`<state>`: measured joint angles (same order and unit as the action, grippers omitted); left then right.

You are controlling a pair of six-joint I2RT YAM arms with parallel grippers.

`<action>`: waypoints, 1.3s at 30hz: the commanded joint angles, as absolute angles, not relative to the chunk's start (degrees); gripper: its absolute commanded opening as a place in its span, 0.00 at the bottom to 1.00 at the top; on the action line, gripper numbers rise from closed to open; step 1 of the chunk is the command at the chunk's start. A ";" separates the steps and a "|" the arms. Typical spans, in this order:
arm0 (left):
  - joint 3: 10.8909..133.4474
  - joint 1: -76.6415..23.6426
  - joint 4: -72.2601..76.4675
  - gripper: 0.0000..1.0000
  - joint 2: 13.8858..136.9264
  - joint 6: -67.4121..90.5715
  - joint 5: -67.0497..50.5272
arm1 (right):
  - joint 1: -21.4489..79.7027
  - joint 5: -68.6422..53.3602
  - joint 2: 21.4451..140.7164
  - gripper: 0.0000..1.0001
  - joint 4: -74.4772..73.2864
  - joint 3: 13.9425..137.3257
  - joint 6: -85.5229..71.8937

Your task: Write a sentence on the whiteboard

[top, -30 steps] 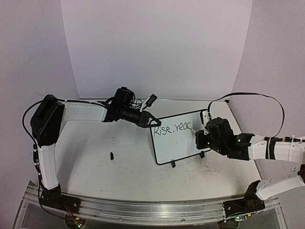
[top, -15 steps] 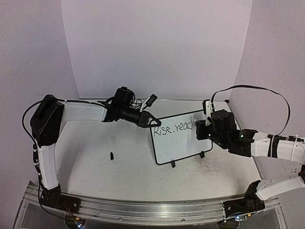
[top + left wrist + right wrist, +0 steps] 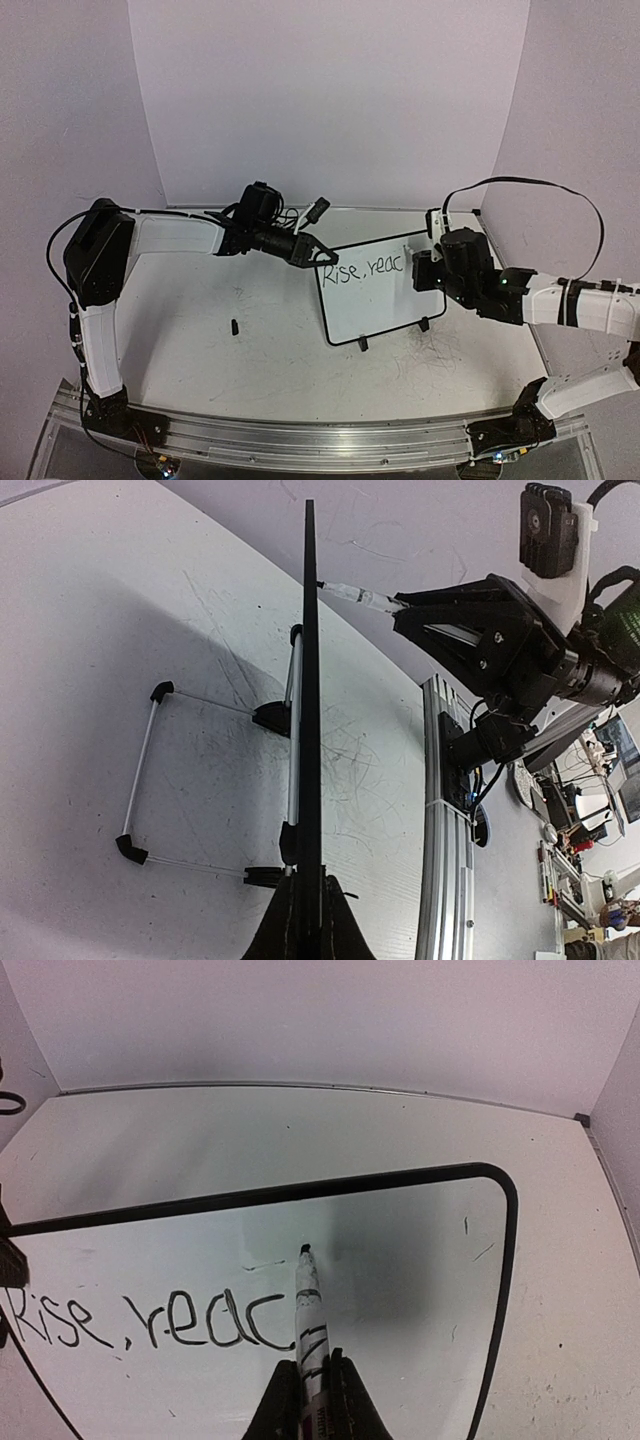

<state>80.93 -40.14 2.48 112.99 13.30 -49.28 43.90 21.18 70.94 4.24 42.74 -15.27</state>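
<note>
The whiteboard (image 3: 372, 305) stands tilted on its small black feet at the table's middle right. In the left wrist view it shows edge-on as a black frame (image 3: 310, 660). The sentence (image 3: 360, 270) reads "Rise, reac" in black (image 3: 150, 1322). My left gripper (image 3: 318, 257) is shut on the board's upper left corner (image 3: 310, 920). My right gripper (image 3: 420, 274) is shut on a white marker (image 3: 310, 1305). The marker's black tip touches the board just after the "c", above the writing line. The marker (image 3: 362, 598) also shows beyond the board's edge.
A small black cap (image 3: 234, 326) lies on the scuffed white tabletop (image 3: 250, 370) left of the board. The board's wire stand (image 3: 140, 770) juts out behind it. White walls enclose the back and sides. An aluminium rail (image 3: 300, 440) runs along the near edge.
My right gripper has moved up and slightly right along the board with the marker, but no stroke yet shows after "reac". The left arm and the board have stayed still.
</note>
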 commanded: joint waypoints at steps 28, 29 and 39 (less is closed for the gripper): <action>80.86 -41.40 0.70 0.00 110.68 12.48 -50.27 | 43.76 18.87 69.54 0.00 1.70 40.19 -19.26; 80.83 -41.40 0.70 0.00 110.71 12.48 -50.20 | 43.78 19.18 69.60 0.00 2.37 40.52 -19.25; 80.86 -41.40 0.62 0.00 110.44 12.33 -50.22 | 43.71 21.31 70.42 0.00 4.58 42.04 -17.98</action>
